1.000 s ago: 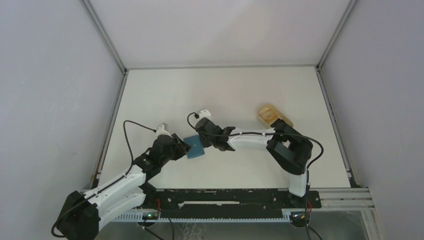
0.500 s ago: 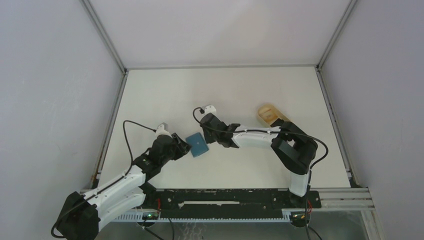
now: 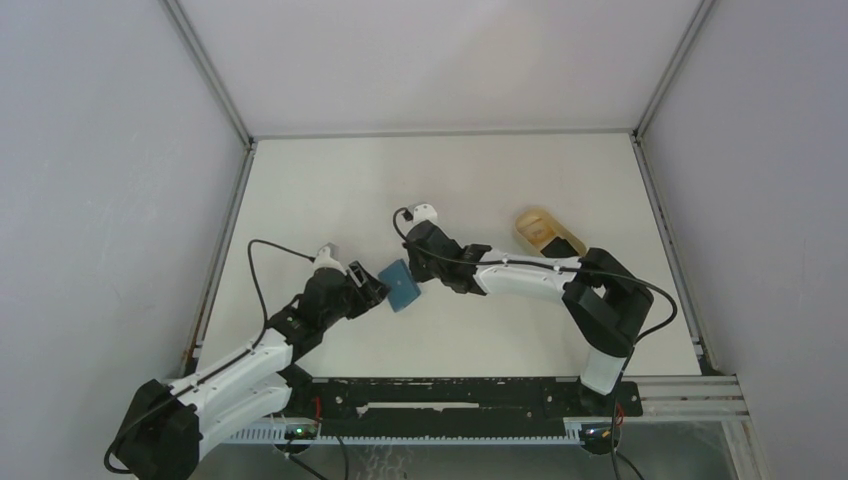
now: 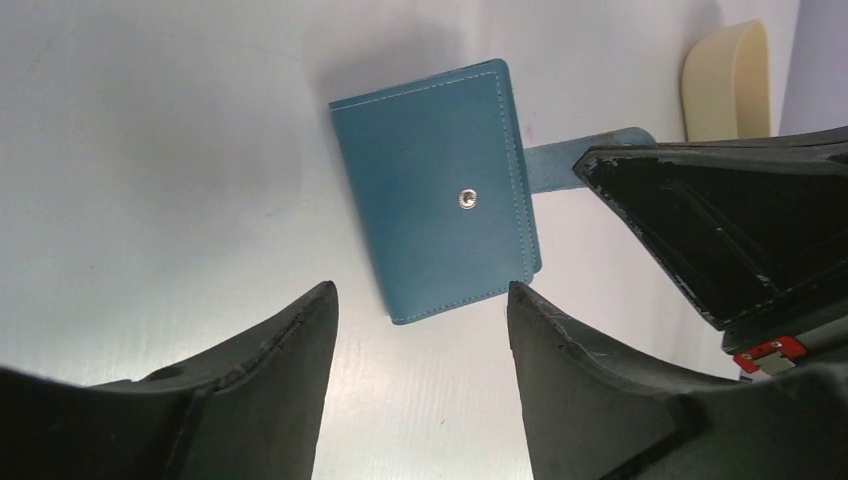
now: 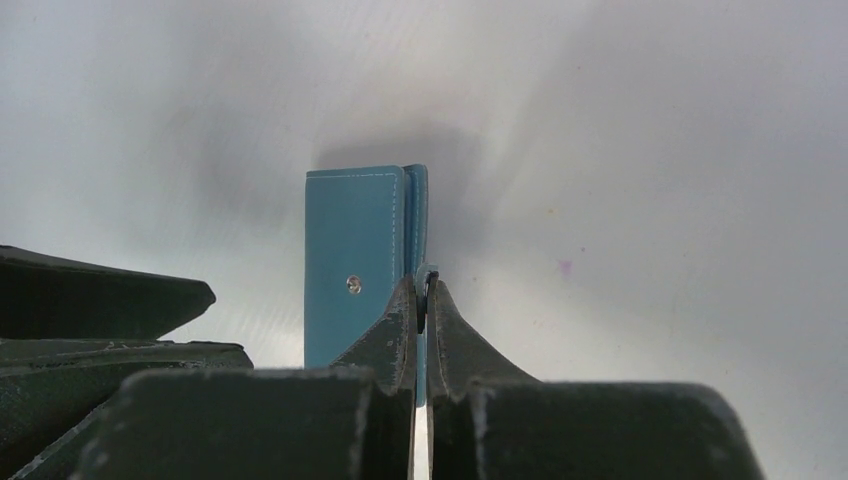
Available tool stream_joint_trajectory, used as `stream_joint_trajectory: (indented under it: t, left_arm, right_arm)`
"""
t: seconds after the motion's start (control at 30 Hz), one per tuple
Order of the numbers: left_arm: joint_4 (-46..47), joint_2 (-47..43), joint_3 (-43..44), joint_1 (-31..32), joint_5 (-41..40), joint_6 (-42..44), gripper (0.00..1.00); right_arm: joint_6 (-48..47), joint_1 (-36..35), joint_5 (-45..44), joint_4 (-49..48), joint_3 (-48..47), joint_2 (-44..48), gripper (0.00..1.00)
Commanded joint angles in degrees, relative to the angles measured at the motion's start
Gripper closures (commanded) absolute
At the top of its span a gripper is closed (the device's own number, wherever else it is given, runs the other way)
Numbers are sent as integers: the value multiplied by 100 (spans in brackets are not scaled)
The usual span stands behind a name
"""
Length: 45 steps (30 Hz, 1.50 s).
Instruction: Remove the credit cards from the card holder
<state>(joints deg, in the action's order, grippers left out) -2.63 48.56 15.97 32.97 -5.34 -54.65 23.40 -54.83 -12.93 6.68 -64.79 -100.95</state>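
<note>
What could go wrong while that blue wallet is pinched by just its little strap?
1. The right fingers pinch only the holder's thin tab; it could slip free, or the holder could swing and twist.
2. The left fingers are spread wide with the holder just ahead of them, untouched; closing now might miss it or knock it askew.
3. The holder is unsnapped but folded shut, so a tug may drag it rather than open it.

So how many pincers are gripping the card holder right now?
1. The right pincer is shut on the snap tab of the card holder. The left pincer is open, straddling the holder's near edge without clamping it.
</note>
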Motion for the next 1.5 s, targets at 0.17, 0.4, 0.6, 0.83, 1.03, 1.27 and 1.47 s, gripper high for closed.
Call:
stream_joint_trajectory:
  t: [0.17, 0.4, 0.6, 0.83, 1.03, 1.27, 1.47]
  left_arm:
    - [542, -12, 89, -60, 352, -110, 30]
    - [681, 49, 45, -69, 452, -138, 29]
    - [896, 225, 34, -66, 652, -186, 29]
    - [1070, 431, -11, -69, 693, -211, 29]
    - [1350, 782, -78, -69, 789, -263, 29]
    - [1478, 893, -91, -63, 826, -309, 30]
    - [1406, 791, -72, -88, 775, -304, 30]
  right_arm:
    - [66, -77, 43, -26, 35, 438, 100]
    - [65, -106, 11, 57, 85, 709, 100]
    - [49, -118, 62, 51, 109, 852, 100]
    - [66, -151, 119, 22, 138, 836, 100]
    - [94, -151, 189, 6, 167, 741, 100]
    - [86, -151, 198, 1, 195, 823, 100]
    - [81, -151, 212, -3, 195, 826, 100]
